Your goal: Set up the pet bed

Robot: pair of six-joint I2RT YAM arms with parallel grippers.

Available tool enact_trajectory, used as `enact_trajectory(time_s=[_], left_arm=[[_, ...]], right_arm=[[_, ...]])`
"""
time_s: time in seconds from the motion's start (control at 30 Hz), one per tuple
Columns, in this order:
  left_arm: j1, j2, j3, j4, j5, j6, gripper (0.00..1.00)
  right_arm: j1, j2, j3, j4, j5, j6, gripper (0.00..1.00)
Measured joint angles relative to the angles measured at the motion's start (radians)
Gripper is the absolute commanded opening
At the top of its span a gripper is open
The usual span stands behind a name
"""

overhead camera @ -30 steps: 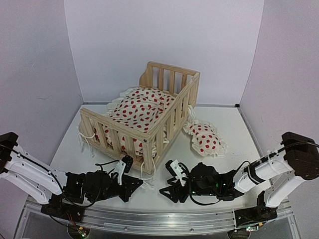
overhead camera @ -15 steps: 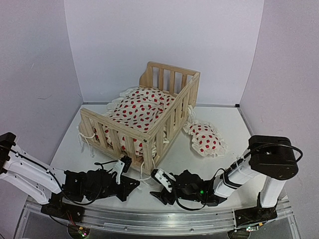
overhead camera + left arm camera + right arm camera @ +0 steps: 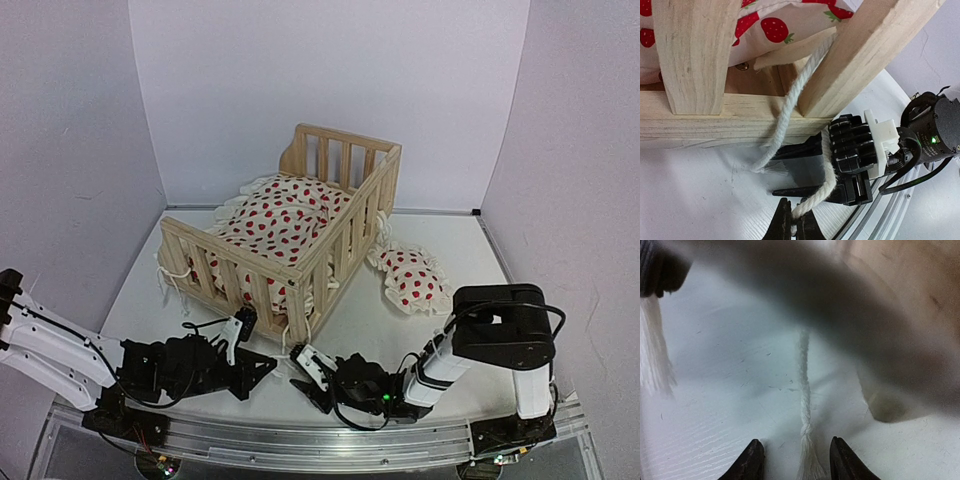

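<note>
Tying down the cushion (image 3: 280,215): my left gripper (image 3: 792,223) is clamped on a tie string (image 3: 826,170) of the pet bed (image 3: 225,262) just ahead, while my right gripper (image 3: 796,460) gapes astride a second strand (image 3: 803,390), probably next to be pinched.

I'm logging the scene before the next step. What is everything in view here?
pet bed: one, light pine frame, mid-table.
cushion: one, red-dotted white, inside the bed.
pillow: one, red-dotted white, on the table right of the bed.
tie strings: several, white, hanging at the bed's near rails.
table: one, white.
left gripper: one, black, shut on a tie string.
right gripper: one, black, open, a string between its fingers.
</note>
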Motion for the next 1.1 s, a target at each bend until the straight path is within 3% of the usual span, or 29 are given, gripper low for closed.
enact_trajectory(time_s=[0.07,0.17,0.23,0.47,0.83,1.03,1.1], left_arm=[[0.001,-0.01,0.0,-0.008,0.002,-0.001,0.0],[0.001,-0.021,0.0,-0.016,0.012,-0.002,0.0],[0.002,-0.021,0.0,-0.018,0.018,-0.002,0.0],[0.002,-0.005,0.0,-0.026,0.053,-0.001,0.0],[0.003,0.099,0.027,-0.041,0.101,0.004,0.01],[0.005,0.184,0.1,-0.04,0.1,0.011,0.05],[0.005,0.203,0.117,-0.039,0.093,0.01,0.11]], right_arm=[[0.006,0.011,0.0,0.02,0.023,0.011,0.28],[0.011,0.025,0.0,0.041,0.034,0.03,0.07],[0.013,0.03,-0.002,0.053,0.032,0.048,0.0],[0.01,-0.006,-0.077,0.084,0.032,0.106,0.0],[0.01,-0.328,-0.228,-0.109,-0.085,0.28,0.0],[0.01,-0.465,-0.227,-0.175,-0.193,0.412,0.0],[0.01,-0.497,-0.227,-0.192,-0.212,0.455,0.0]])
